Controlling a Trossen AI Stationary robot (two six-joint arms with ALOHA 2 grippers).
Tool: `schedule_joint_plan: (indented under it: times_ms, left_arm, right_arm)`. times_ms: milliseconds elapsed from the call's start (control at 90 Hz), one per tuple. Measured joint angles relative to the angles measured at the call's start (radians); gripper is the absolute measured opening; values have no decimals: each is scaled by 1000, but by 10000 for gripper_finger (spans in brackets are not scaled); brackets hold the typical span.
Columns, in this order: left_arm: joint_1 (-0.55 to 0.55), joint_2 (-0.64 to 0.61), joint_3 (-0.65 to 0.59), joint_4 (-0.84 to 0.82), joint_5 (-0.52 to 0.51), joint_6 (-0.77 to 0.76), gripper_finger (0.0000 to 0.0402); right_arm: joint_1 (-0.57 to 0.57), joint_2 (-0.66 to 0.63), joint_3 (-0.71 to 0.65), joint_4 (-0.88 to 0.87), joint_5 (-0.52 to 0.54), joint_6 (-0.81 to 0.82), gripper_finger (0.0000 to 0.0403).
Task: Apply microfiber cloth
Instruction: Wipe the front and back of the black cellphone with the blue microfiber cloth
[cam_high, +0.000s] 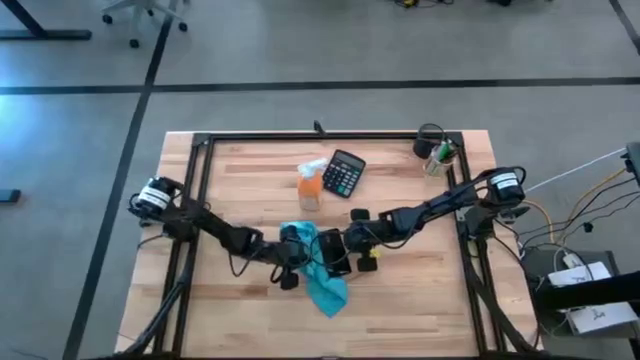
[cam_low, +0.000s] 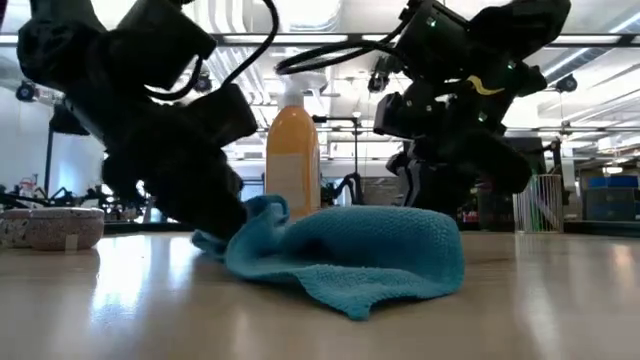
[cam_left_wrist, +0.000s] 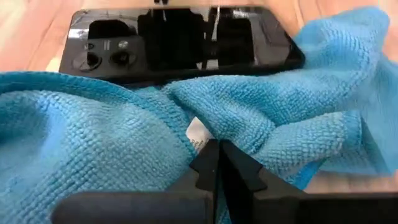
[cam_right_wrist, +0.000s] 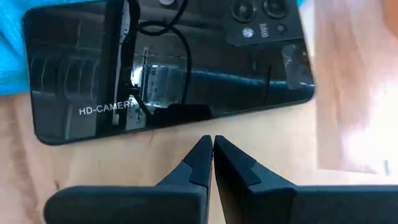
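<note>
Your two dark arms meet near the front middle of a pale wooden butcher-block table (cam_high: 250, 180) framed by black rails, standing on a grey floor crossed by dark lines; across the tabletop, the low view opens onto a bright workshop with ceiling lights and equipment. The microfiber cloth (cam_high: 322, 270), turquoise-blue with a fine looped weave, lies rumpled there, one corner trailing toward the table's front edge. Your left gripper (cam_left_wrist: 216, 155) has its fingers pressed together on a fold of the cloth, beside a small white tag (cam_left_wrist: 198, 135). Just past that fold rests a glossy black phone (cam_right_wrist: 168, 68), flat on the wood with its camera lenses up and "HD-CAMERA" printed on its back; the cloth overlaps one long edge. Your right gripper (cam_right_wrist: 212, 152) sits low just beside the phone's other long edge, fingers closed with nothing between them. From above, the arms cover both fingertips, so contact with the wood cannot be judged. Farther back stand an orange spray bottle (cam_high: 310, 188) with a white top, a black calculator (cam_high: 343, 173) just beside it, and a dark holder (cam_high: 436, 152) near the right rear corner whose contents are too small to name.
</note>
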Motion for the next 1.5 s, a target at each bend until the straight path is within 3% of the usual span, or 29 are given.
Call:
schedule_joint_plan:
  times_ms: [489,767,1244,1500]
  left_arm:
    - [6,32,-5,64,18,19,0]
    - [5,-37,-10,87,3,115,0]
    - [-19,-365,-13,-481,26,48,0]
    - [-30,-484,-12,-628,27,-6,0]
  right_arm:
    - [13,82,67,211,-125,-36,0]
    - [11,157,107,262,-116,-54,0]
    - [11,198,161,244,-109,-86,0]
    - [11,198,201,253,-109,-124,0]
